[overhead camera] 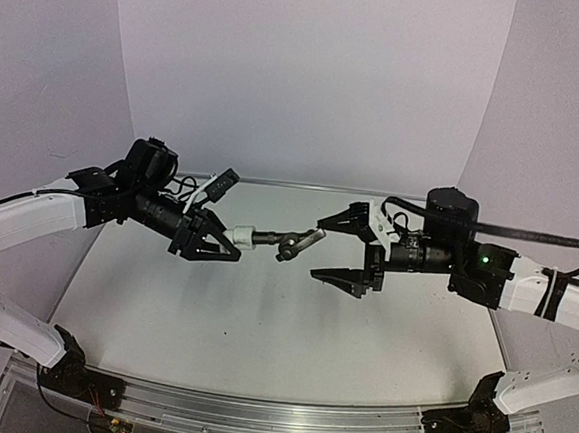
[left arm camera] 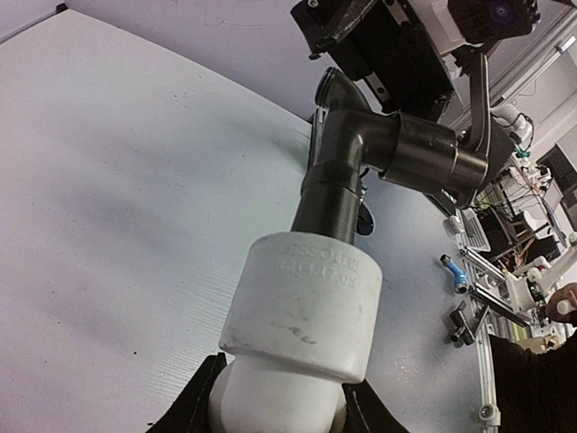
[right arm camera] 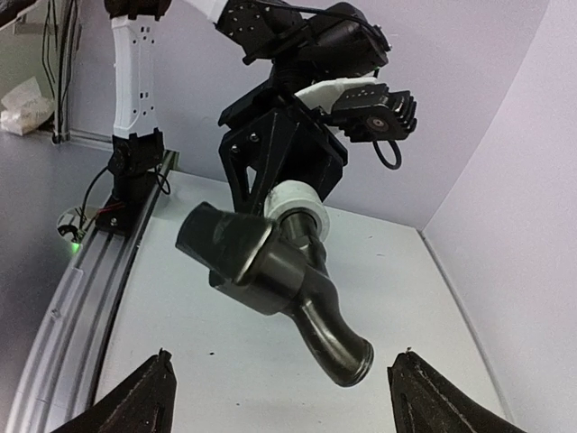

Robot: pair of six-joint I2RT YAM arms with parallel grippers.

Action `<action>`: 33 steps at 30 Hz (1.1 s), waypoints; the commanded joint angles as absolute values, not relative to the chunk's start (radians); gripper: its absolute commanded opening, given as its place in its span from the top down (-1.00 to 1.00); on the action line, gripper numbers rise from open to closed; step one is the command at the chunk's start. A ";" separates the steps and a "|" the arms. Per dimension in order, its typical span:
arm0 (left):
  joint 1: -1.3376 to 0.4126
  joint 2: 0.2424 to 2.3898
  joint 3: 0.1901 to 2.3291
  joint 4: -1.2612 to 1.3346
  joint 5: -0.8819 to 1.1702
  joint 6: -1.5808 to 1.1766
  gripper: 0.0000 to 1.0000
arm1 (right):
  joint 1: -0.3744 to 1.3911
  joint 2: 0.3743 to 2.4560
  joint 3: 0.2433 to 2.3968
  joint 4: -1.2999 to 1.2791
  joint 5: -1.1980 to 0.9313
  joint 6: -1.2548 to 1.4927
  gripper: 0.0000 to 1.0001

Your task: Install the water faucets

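Observation:
The dark grey metal faucet (overhead camera: 289,242) sits with its stem in a white plastic pipe fitting (overhead camera: 240,237), held in the air above the table. My left gripper (overhead camera: 219,239) is shut on the white fitting (left arm camera: 302,316); the faucet (left arm camera: 361,153) sticks out beyond it. My right gripper (overhead camera: 345,249) is wide open just right of the faucet, not touching it. In the right wrist view the faucet (right arm camera: 270,271) hangs between and beyond my open fingertips (right arm camera: 153,383), its bent spout pointing down to the right.
The white table (overhead camera: 261,325) lies under both arms, with grey walls behind and at the sides. A metal rail (overhead camera: 274,411) runs along the near edge. Small loose parts, one blue (left arm camera: 453,273), lie beyond the table's edge in the left wrist view.

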State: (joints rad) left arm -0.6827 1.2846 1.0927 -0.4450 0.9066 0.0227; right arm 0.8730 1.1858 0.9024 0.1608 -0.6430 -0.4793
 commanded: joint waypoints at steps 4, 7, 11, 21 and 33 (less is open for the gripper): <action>-0.687 1.301 1.142 -0.387 1.024 -0.023 1.00 | 0.870 1.268 0.994 0.192 -0.700 -0.704 -0.61; -0.687 1.309 1.143 -0.390 1.027 -0.027 1.00 | 0.871 1.310 1.035 0.192 -0.735 -0.701 -0.52; -0.687 1.327 1.152 -0.390 1.030 -0.031 1.00 | 0.879 1.362 1.064 0.212 -0.779 -0.674 -0.18; -0.686 1.308 1.165 -0.390 0.910 -0.002 1.00 | 0.881 1.435 0.991 0.527 -0.707 -0.072 1.00; -0.688 1.156 1.065 -0.306 0.579 0.102 1.00 | 0.805 1.530 0.941 0.642 -0.515 1.308 0.38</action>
State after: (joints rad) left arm -0.6891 1.2236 1.0748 -0.4255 0.6910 0.0818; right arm 0.8589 1.4918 0.9134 0.6434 -0.6464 0.8455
